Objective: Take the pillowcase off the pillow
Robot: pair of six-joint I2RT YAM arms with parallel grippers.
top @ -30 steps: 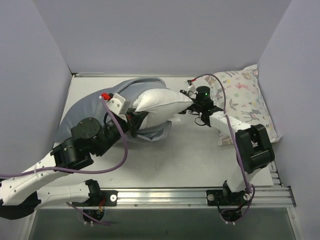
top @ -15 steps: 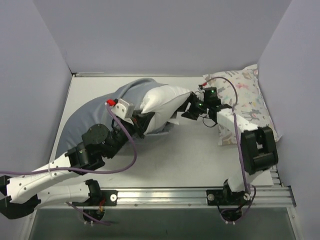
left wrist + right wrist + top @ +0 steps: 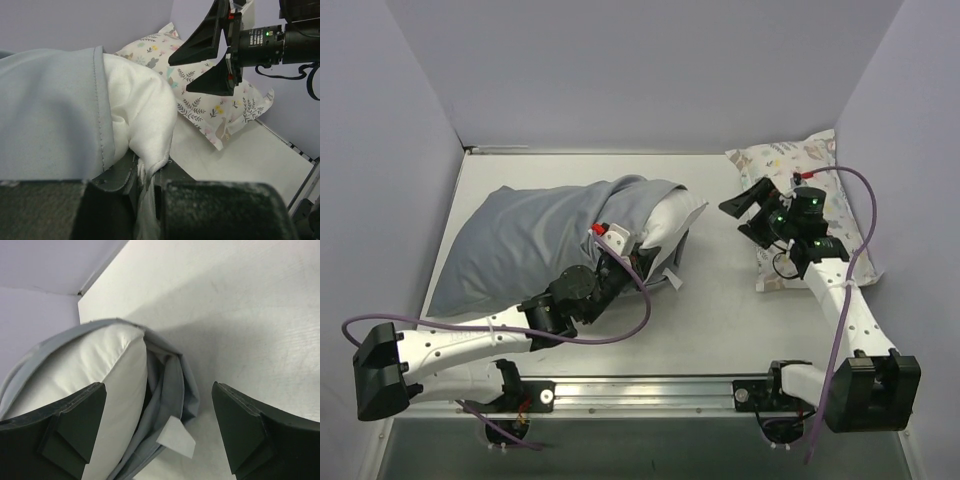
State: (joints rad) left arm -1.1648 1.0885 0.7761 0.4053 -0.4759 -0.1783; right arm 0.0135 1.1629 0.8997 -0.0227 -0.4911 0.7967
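Pillow [image 3: 670, 216] lay left of centre on the bench [image 3: 730, 300], white end poking from the grey pillowcase [image 3: 525, 240]. Left jaws were clamped on that white corner; right jaws hung wide apart, clear. With nothing pinning the cover, any tug risked dragging both together.

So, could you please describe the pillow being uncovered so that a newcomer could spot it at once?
On the white table, look at the grey mound on its left half: the pillowcase. The pillow is the plain white cushion bulging from its open right end. Unlike the smaller printed pillow by the right wall, it bears no pattern.
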